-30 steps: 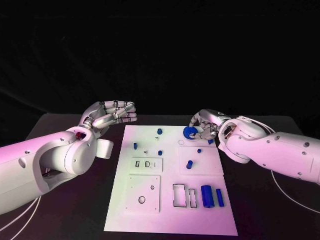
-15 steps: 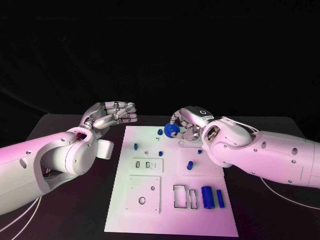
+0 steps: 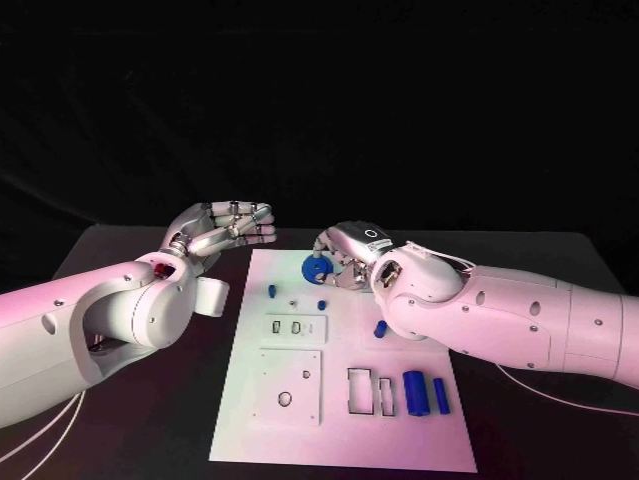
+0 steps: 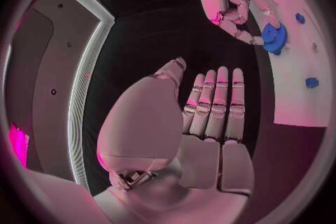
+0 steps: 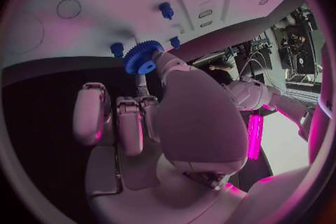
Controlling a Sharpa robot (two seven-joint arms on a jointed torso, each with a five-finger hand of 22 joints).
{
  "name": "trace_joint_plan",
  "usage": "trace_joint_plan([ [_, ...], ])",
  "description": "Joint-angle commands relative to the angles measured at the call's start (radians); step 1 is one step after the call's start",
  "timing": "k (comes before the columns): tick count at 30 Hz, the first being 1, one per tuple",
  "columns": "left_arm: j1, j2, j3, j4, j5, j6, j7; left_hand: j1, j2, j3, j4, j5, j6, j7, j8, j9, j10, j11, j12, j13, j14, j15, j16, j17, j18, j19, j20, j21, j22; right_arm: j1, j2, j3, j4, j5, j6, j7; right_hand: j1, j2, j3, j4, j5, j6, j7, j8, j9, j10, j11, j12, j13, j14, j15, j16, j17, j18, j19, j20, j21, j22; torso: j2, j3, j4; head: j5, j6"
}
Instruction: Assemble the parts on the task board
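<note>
**Colours on the table**

Black table (image 3: pixel 132 250), black backdrop. White task board (image 3: pixel 420 440), tinted pink by the light. Blue toothed gear (image 3: pixel 316 266), pinched in the silver right hand (image 3: pixel 345 258) on a white arm. Silver left hand (image 3: pixel 227 227), white arm too, dark joints between the finger segments. Small blue pegs (image 3: pixel 272 291) standing on the board; two deeper blue upright blocks (image 3: pixel 416 392) near the dark-outlined rectangular slots (image 3: pixel 362 390). Dark-rimmed round hole (image 3: pixel 283 399) in the white plate.
</note>
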State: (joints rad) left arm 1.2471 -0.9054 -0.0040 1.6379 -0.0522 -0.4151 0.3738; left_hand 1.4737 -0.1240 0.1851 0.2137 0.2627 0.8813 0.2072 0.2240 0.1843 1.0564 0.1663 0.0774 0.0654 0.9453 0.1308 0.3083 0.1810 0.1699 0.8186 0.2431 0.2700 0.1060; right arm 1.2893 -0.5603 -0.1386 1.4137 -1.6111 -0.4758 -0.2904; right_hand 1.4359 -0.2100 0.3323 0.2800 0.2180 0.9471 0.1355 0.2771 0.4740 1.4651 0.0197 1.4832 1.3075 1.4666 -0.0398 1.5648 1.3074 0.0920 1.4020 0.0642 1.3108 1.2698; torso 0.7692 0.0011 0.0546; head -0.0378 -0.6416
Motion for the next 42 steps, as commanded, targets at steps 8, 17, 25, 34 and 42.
trace_joint_plan([
  [8, 0.001, 0.002, 0.001, 0.005, 0.0, 0.018, 0.004, 0.003, -0.003, 0.003, -0.004, 0.0, -0.009, 0.001, -0.007, 0.001, 0.001, 0.007, -0.005, 0.0, 0.0, 0.008, -0.006, 0.001, 0.011, 0.0, 0.006, -0.005, -0.001, -0.007, 0.041, -0.002, -0.054, -0.025, 0.047, -0.015, -0.02, -0.003, 0.013, 0.0, -0.007, 0.029, -0.035, -0.008, 0.006, 0.033, 0.002, 0.0, 0.161, 0.104, -0.004, 0.006, 0.263, -0.012, -0.002, -0.002, -0.002, -0.003, -0.002, 0.0003, -0.0026, -0.001, -0.007],
  [17, 0.001, 0.003, 0.001, 0.006, 0.0, 0.019, 0.003, 0.003, -0.002, 0.005, -0.005, -0.003, -0.008, 0.001, -0.007, 0.001, 0.002, 0.007, -0.007, 0.001, 0.002, 0.009, -0.009, 0.002, 0.011, 0.001, 0.006, -0.006, -0.003, -0.015, 0.064, -0.004, -0.097, -0.023, 0.057, -0.003, -0.031, -0.011, 0.025, -0.001, -0.01, 0.018, -0.03, -0.018, 0.002, 0.029, 0.006, -0.005, 0.157, 0.104, -0.001, 0.006, 0.263, -0.011, -0.005, 0.001, -0.007, -0.007, -0.002, 0.0012, -0.0003, 0.001, -0.009],
  [25, 0.001, 0.005, 0.001, 0.005, 0.0, 0.019, 0.003, 0.003, -0.002, 0.005, -0.005, -0.003, -0.008, 0.001, -0.007, 0.001, 0.002, 0.007, -0.007, 0.001, 0.002, 0.009, -0.009, 0.002, 0.011, 0.001, 0.006, -0.006, -0.003, -0.022, 0.074, -0.005, -0.106, -0.017, 0.06, 0.009, -0.038, -0.017, 0.028, -0.001, -0.013, 0.014, -0.027, -0.022, 0.0, 0.027, 0.009, -0.006, 0.155, 0.104, 0.001, 0.006, 0.263, -0.011, -0.006, 0.003, -0.009, -0.008, -0.002, 0.0021, -0.0021, 0.005, -0.012],
  [34, 0.001, 0.005, 0.001, 0.004, 0.0, 0.019, 0.002, 0.003, -0.002, 0.005, -0.005, -0.003, -0.008, 0.001, -0.007, 0.001, 0.002, 0.007, -0.007, 0.001, 0.002, 0.009, -0.009, 0.002, 0.011, 0.001, 0.006, -0.006, -0.003, -0.024, 0.075, -0.005, -0.11, -0.012, 0.057, 0.015, -0.052, -0.032, 0.028, -0.002, -0.02, 0.01, -0.024, -0.028, -0.002, 0.028, 0.012, -0.006, 0.156, 0.104, 0.004, 0.006, 0.263, -0.011, -0.005, 0.006, -0.009, -0.006, -0.002, 0.0024, -0.0018, 0.005, -0.013],
  [42, 0.001, 0.005, 0.001, 0.003, 0.0, 0.019, 0.002, 0.003, -0.002, 0.006, -0.005, -0.003, -0.008, 0.001, -0.007, 0.002, 0.003, 0.007, -0.008, 0.001, 0.002, 0.009, -0.011, 0.002, 0.011, 0.001, 0.006, -0.007, -0.003, -0.024, 0.075, -0.005, -0.115, -0.01, 0.053, 0.012, -0.065, -0.038, 0.026, 0.0, -0.029, 0.001, -0.02, -0.035, -0.004, 0.023, 0.015, -0.011, 0.151, 0.104, 0.007, 0.006, 0.263, -0.01, -0.007, 0.008, -0.013, -0.009, -0.002, 0.0021, -0.002, 0.004, -0.013],
])
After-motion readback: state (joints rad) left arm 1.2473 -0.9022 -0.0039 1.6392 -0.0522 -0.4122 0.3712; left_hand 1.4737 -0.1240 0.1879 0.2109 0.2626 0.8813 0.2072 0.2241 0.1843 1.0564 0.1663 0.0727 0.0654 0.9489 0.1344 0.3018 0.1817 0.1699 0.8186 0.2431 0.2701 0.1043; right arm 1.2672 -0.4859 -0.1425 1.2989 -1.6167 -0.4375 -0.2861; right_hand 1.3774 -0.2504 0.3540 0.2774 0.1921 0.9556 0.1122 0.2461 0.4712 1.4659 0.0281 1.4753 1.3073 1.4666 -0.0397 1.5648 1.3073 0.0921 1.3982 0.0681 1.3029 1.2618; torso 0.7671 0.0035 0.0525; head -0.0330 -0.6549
